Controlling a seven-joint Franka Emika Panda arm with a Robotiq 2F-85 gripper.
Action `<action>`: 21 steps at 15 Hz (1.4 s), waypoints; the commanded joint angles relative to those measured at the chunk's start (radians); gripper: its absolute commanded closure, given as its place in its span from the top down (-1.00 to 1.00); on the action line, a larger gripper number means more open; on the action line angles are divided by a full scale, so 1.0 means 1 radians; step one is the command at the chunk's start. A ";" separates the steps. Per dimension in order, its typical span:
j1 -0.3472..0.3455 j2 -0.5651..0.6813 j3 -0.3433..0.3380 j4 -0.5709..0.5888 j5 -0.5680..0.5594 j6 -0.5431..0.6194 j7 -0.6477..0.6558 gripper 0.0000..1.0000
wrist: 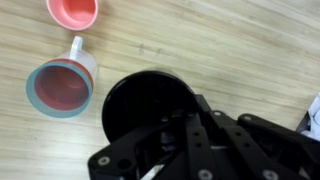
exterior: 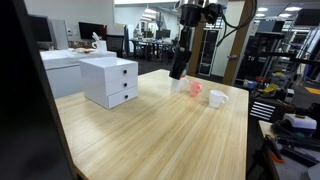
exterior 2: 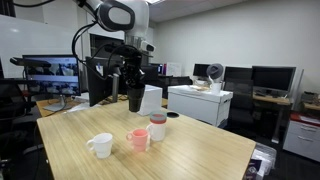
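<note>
My gripper [wrist: 165, 140] is shut on a black cup [wrist: 148, 100] and holds it in the air above the wooden table [exterior: 150, 140]. The black cup also shows in both exterior views [exterior: 178, 66] [exterior 2: 135, 96]. In the wrist view, a clear cup with a red inside [wrist: 62, 86] stands just to the left of it, with a pink cup [wrist: 73, 12] beyond. In the exterior views the clear cup [exterior 2: 157, 128], the pink cup [exterior: 196, 88] [exterior 2: 138, 139] and a white mug [exterior: 217, 98] [exterior 2: 101, 145] stand close together on the table.
A white three-drawer unit [exterior: 110, 80] [exterior 2: 198, 103] stands on the table beside the cups. Office desks, monitors [exterior 2: 50, 75] and shelves surround the table. The table's edge runs near the mug [exterior: 245, 110].
</note>
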 commanded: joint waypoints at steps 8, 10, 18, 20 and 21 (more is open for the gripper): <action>0.015 -0.047 -0.006 -0.276 -0.195 0.279 -0.039 -0.90; 0.018 -0.049 -0.006 -0.299 -0.227 0.301 -0.029 -0.39; 0.040 -0.138 -0.003 -0.302 -0.256 0.237 -0.028 0.56; 0.049 -0.180 -0.004 -0.289 -0.256 0.204 -0.011 0.84; 0.052 -0.196 -0.005 -0.286 -0.259 0.201 0.000 0.95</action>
